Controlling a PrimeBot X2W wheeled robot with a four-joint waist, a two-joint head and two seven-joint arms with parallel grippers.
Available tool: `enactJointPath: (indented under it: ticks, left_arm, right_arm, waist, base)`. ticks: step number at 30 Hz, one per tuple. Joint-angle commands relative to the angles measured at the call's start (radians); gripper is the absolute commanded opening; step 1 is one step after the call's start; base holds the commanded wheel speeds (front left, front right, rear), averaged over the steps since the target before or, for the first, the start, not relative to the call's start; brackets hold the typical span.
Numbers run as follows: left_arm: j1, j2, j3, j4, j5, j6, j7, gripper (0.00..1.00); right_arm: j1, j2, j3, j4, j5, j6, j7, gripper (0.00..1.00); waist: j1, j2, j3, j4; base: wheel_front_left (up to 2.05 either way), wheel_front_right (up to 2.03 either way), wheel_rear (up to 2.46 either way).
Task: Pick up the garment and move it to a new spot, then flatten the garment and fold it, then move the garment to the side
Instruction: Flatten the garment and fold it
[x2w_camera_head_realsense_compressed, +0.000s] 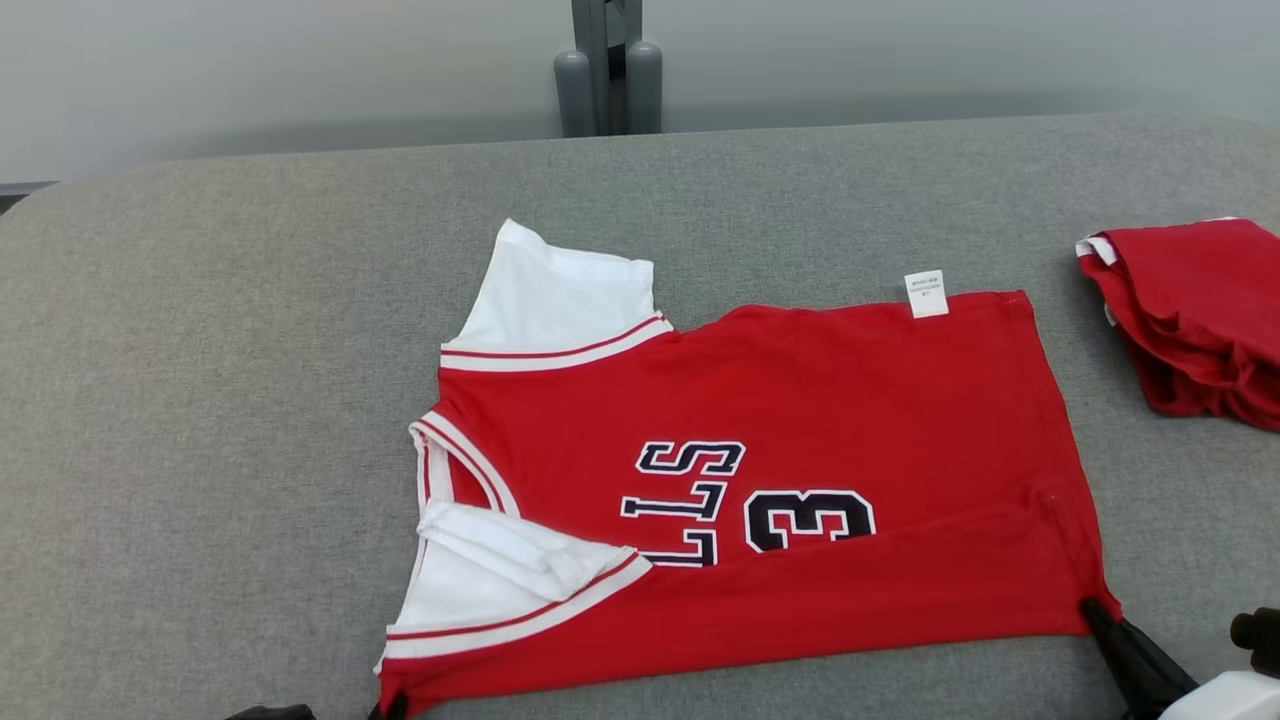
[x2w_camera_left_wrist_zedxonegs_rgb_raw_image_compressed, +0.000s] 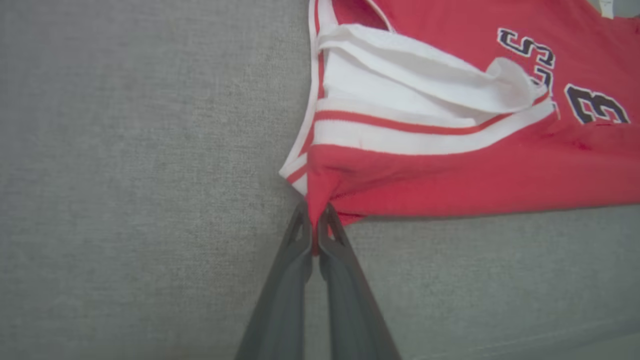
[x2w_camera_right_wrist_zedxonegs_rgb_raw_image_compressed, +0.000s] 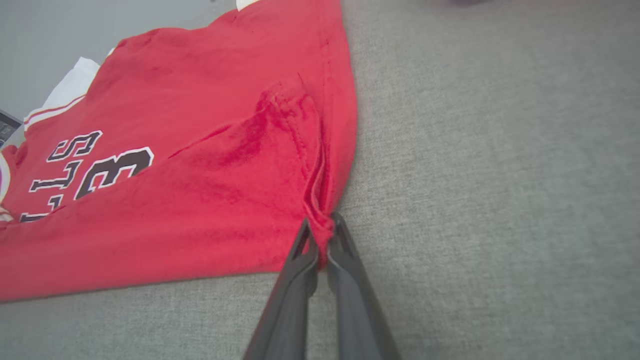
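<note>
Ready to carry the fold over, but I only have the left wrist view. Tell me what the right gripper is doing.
Observer: The right gripper is shut on the near hem corner of the red basketball jersey, with fabric bunched between its tips.
Operator: Report anything on the table to the right.
Observer: A second red garment, bunched, lies on the grey fabric table beyond the hem, apart from the jersey.
Operator: Give me the far sleeve.
Observer: The far white sleeve lies flat and spread, not folded in.
</note>
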Motion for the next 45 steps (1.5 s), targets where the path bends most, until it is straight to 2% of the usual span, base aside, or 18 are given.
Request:
enactJointPath:
  ticks: [1, 4, 5, 7, 8, 9, 10, 11, 16, 22, 26, 31, 35, 36, 41, 45]
  left_arm:
    - [0.01, 0.013, 0.004, 0.006, -0.002, 0.006, 0.004, 0.0]
    - [0.012, 0.011, -0.003, 0.016, -0.015, -0.005, 0.017, 0.0]
    - [0.011, 0.009, -0.004, 0.019, -0.018, -0.008, 0.017, 0.0]
    - [0.007, 0.004, -0.005, 0.029, -0.022, -0.011, 0.013, 0.0]
    - [0.005, 0.0, 0.0, 0.036, -0.02, -0.008, 0.003, 0.12]
    - [0.002, -0.002, 0.002, 0.045, -0.019, -0.008, -0.002, 0.36]
    - [0.0, -0.007, 0.006, 0.052, -0.02, -0.007, -0.012, 0.59]
    - [-0.001, -0.012, 0.009, 0.057, -0.022, -0.006, -0.023, 1.0]
    - [0.005, -0.018, 0.056, 0.053, -0.043, -0.021, -0.1, 1.0]
    - [-0.053, 0.022, 0.112, -0.048, -0.059, -0.043, -0.111, 1.0]
    - [-0.183, 0.046, 0.104, -0.089, -0.043, -0.051, -0.04, 1.0]
    - [-0.392, 0.075, 0.073, -0.062, -0.049, -0.079, 0.116, 1.0]
    - [-0.576, 0.106, 0.062, 0.001, -0.066, -0.154, 0.212, 1.0]
    - [-0.576, 0.106, 0.062, 0.001, -0.066, -0.154, 0.212, 1.0]
    - [-0.793, 0.113, 0.046, 0.153, -0.109, -0.244, 0.326, 1.0]
    - [-0.949, 0.097, 0.042, 0.297, -0.148, -0.275, 0.433, 1.0]
  right_arm:
    - [0.011, 0.0, -0.013, 0.002, -0.012, -0.002, 0.008, 0.0]
    - [0.022, 0.018, -0.039, -0.01, -0.036, -0.002, 0.029, 0.0]
    - [0.026, 0.024, -0.048, -0.014, -0.044, -0.002, 0.033, 0.06]
    - [0.034, 0.033, -0.071, -0.018, -0.06, -0.002, 0.041, 0.29]
    - [0.037, 0.036, -0.086, -0.019, -0.068, -0.002, 0.045, 0.46]
    - [0.04, 0.039, -0.101, -0.019, -0.08, -0.002, 0.046, 0.97]
    - [0.043, 0.038, -0.116, -0.019, -0.086, -0.002, 0.046, 1.0]
    - [0.045, 0.042, -0.129, -0.022, -0.096, -0.001, 0.044, 1.0]
    - [0.042, 0.056, -0.213, -0.054, -0.188, -0.001, 0.016, 1.0]
    - [0.015, 0.106, -0.265, -0.144, -0.316, -0.001, 0.001, 1.0]
    - [-0.007, 0.161, -0.276, -0.187, -0.4, -0.001, -0.006, 1.0]
    - [-0.045, 0.208, -0.257, -0.197, -0.471, -0.001, 0.006, 1.0]
    - [-0.094, 0.233, -0.229, -0.209, -0.501, -0.001, 0.004, 1.0]
    - [-0.094, 0.233, -0.229, -0.209, -0.501, -0.001, 0.004, 1.0]
    - [-0.165, 0.261, -0.19, -0.202, -0.535, -0.001, -0.011, 1.0]
    - [-0.217, 0.28, -0.161, -0.188, -0.54, -0.001, -0.028, 1.0]
  waist:
    - [-0.0001, 0.0, -0.001, -0.002]
    - [-0.0001, 0.0, -0.004, -0.003]
    - [-0.0001, 0.0, -0.005, -0.002]
    - [-0.0001, 0.0, -0.008, 0.0]
    - [-0.0001, 0.0, -0.009, 0.0]
    - [-0.0001, 0.0, -0.01, 0.0]
    - [-0.0001, 0.0, -0.011, 0.001]
    - [-0.0001, 0.0, -0.012, 0.001]
    - [-0.0001, 0.0, -0.022, -0.006]
    - [-0.0001, 0.0, -0.029, -0.019]
    - [-0.0001, 0.0, -0.021, -0.024]
    - [-0.0001, 0.0, 0.0, -0.051]
    - [-0.0001, 0.0, 0.048, -0.09]
    - [-0.0001, 0.0, 0.048, -0.09]
    - [-0.0001, 0.0, 0.128, -0.135]
    - [-0.0001, 0.0, 0.187, -0.167]
  base:
    - [0.0, 0.0, 0.0]
    - [0.0, 0.0, 0.0]
    - [0.0, 0.0, 0.0]
    - [0.0, 0.0, 0.0]
    - [0.0, 0.0, 0.0]
    - [0.0, 0.0, 0.0]
    - [0.0, 0.0, 0.0]
    - [0.0, 0.0, 0.0]
    - [0.0, 0.0, 0.0]
    - [0.0, 0.0, 0.0]
    - [0.0, 0.0, 0.0]
    - [0.0, 0.0, 0.0]
    - [0.0, 0.0, 0.0]
    - [0.0, 0.0, 0.0]
    - [0.0, 0.0, 0.0]
    - [0.0, 0.0, 0.0]
